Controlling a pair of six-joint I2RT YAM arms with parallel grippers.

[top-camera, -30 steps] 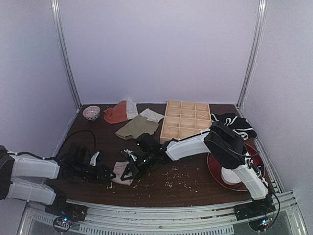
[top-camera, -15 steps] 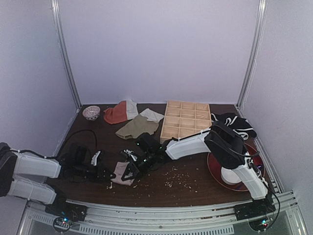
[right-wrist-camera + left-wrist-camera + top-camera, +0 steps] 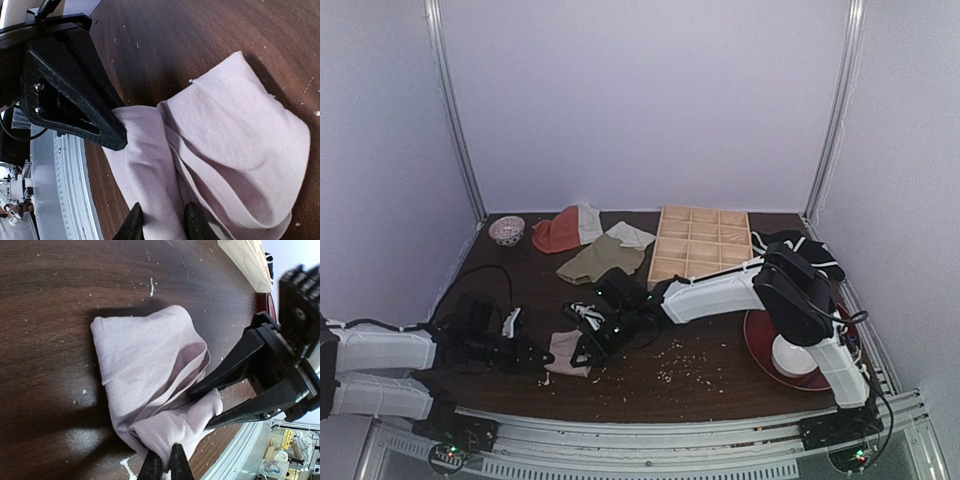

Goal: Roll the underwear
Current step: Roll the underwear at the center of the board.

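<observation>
- The underwear (image 3: 568,352) lies bunched and partly rolled, lower left of centre in the overhead view.
- Left claw (image 3: 162,467) pinches its edge, nearly closed.
- Right claw (image 3: 160,223) grips a fold.
- Next, probably: turn the fold over tightly.

Surface: dark brown wooden table (image 3: 720,385), strewn with pale crumbs (image 3: 680,365).
Back left: small patterned bowl (image 3: 506,231); orange-red and white cloth (image 3: 563,230); olive-green cloth (image 3: 600,260); white cloth (image 3: 632,235).
Back centre: pale wooden compartment tray (image 3: 656,262).
Right: black-and-white cloth (image 3: 800,250); dark red plate (image 3: 760,345) bearing a white object (image 3: 787,355).
</observation>
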